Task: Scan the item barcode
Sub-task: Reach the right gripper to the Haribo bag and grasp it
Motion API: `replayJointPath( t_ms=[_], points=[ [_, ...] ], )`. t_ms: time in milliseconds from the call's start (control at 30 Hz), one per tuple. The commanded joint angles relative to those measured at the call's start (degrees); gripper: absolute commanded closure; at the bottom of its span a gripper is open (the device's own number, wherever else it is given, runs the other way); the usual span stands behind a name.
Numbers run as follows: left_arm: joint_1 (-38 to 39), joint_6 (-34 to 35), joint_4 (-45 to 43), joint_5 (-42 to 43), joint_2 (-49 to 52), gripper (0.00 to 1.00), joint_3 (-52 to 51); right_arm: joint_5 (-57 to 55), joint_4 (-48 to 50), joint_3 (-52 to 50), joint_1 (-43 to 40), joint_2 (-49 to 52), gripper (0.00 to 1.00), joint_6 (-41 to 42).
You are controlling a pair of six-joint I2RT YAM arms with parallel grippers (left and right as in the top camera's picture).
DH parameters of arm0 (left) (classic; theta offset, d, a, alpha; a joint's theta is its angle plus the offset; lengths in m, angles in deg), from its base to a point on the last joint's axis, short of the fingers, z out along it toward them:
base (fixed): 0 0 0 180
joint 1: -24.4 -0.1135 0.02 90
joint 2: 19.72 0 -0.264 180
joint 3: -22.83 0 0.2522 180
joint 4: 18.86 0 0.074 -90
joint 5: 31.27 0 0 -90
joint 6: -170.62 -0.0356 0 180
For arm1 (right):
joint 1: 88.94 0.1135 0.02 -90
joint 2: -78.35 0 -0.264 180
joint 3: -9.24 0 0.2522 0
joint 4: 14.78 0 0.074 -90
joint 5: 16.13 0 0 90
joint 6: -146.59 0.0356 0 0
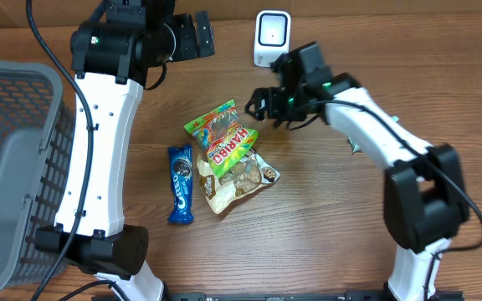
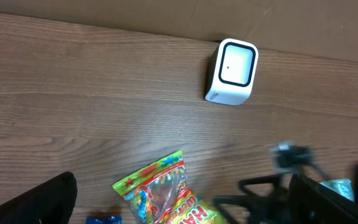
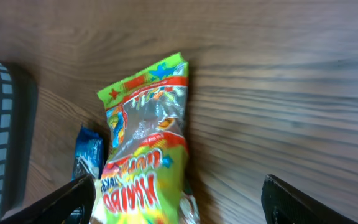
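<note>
My right claw (image 1: 262, 102) is spread wide and pinches nothing. From its own wrist camera I see 1 dark finger (image 3: 64, 200) at the lower left and the other at the lower right, with the Haribo bag (image 3: 146, 140) lying flat on the wooden table (image 1: 325, 217) between them. The left finger sits just beside the bag's edge, while the right finger is well apart from it. From overhead, the claw hangs just beside the bag's upper right corner, near the white scanner (image 1: 272, 38) that stands at the far edge of the table. The bag is green, yellow and red, and rests on top of a clear cookie bag (image 1: 245, 177). A blue Oreo pack (image 1: 181, 184) lies just to their left, apart from them. My left claw (image 1: 192, 35) is up at the far side of the table, left of the scanner, also spread with nothing in it. Its wrist camera looks down on the scanner's face and the top of the Haribo bag, and shows both of its own fingers. A grey mesh basket (image 1: 7, 150) fills the left edge of the table.
</note>
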Motion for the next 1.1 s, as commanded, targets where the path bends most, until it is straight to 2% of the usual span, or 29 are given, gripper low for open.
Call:
replayJointPath(
  t_ms=[0, 133, 300, 433, 500, 633, 700, 767, 967, 1067],
  points=[
    [0.1, 0.6, -0.2, 0.2, -1.4, 0.0, 1.1, 1.4, 1.6, 1.1, 1.3, 3.2, 0.14, 2.8],
    [0.1, 0.6, -0.2, 0.2, -1.4, 0.0, 1.1, 2.0, 3.8, 1.1, 2.7, 5.5, 0.15, 2.8],
    [0.1, 0.6, -0.2, 0.2, -1.4, 0.0, 1.1, 2.1, 6.4, 1.1, 4.8, 7.7, 0.22, 5.9],
    [0.1, 0.6, -0.2, 0.2, -1.4, 0.0, 1.1, 1.2, 7.3, 1.1, 6.5, 9.4, 0.22, 6.9],
    [0.1, 0.6, -0.2, 0.2, -1.4, 0.0, 1.1, 1.0, 6.6, 1.1, 6.9, 10.3, 0.29, 6.9],
    [0.1, 0.6, -0.2, 0.2, -1.4, 0.0, 1.1, 1.0, 5.8, 1.1, 6.7, 10.4, 0.73, 6.9],
    [0.1, 0.6, -0.2, 0.2, -1.4, 0.0, 1.1, 1.0, 5.8, 1.1, 6.2, 10.3, 0.87, 6.9],
    [0.1, 0.6, -0.2, 0.2, -1.4, 0.0, 1.1, 1.2, 5.7, 1.2, 5.7, 9.9, 0.96, 6.9],
    [0.2, 0.6, -0.2, 0.2, -1.4, 0.01, 1.1, 0.8, 4.4, 1.2, 3.6, 5.1, 0.96, 3.9],
    [0.1, 0.6, -0.2, 0.2, -1.4, 0.0, 1.1, -2.9, 2.6, 1.2, 3.1, 2.1, 0.96, 3.2]
  ],
)
